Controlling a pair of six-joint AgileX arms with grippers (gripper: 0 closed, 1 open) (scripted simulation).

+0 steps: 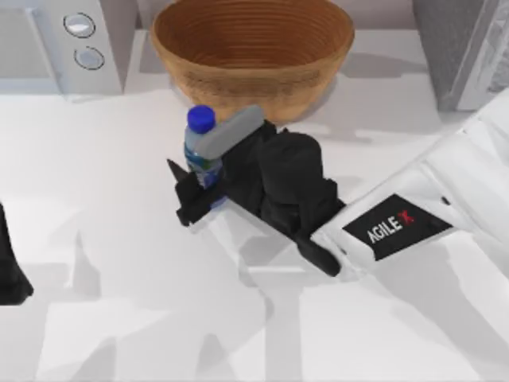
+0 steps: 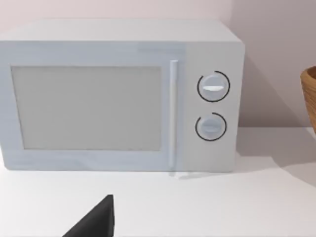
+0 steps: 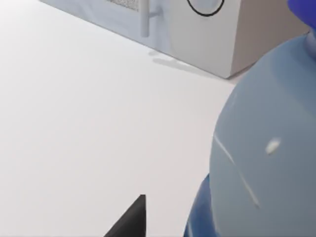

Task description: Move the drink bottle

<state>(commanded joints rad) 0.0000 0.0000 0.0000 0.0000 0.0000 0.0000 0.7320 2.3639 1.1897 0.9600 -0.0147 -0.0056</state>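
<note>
The drink bottle [image 1: 202, 153], clear with a blue cap and a blue-green label, stands about upright just in front of the woven basket [image 1: 253, 48]. My right gripper [image 1: 184, 192] reaches in from the right and is still open around the bottle's lower body, one black finger on each side. In the right wrist view the drink bottle [image 3: 266, 148] looms very close, with one fingertip [image 3: 131, 222] beside it. Whether the bottle's base touches the table I cannot tell. My left gripper [image 1: 11, 278] is parked at the table's left edge, and its fingertip [image 2: 96, 223] points toward the microwave.
A white microwave [image 1: 64, 40] stands at the back left, and the microwave [image 2: 123, 94] also faces the left wrist camera. A grey block [image 1: 465, 48] occupies the back right corner. The white table [image 1: 119, 239] stretches toward the front and left.
</note>
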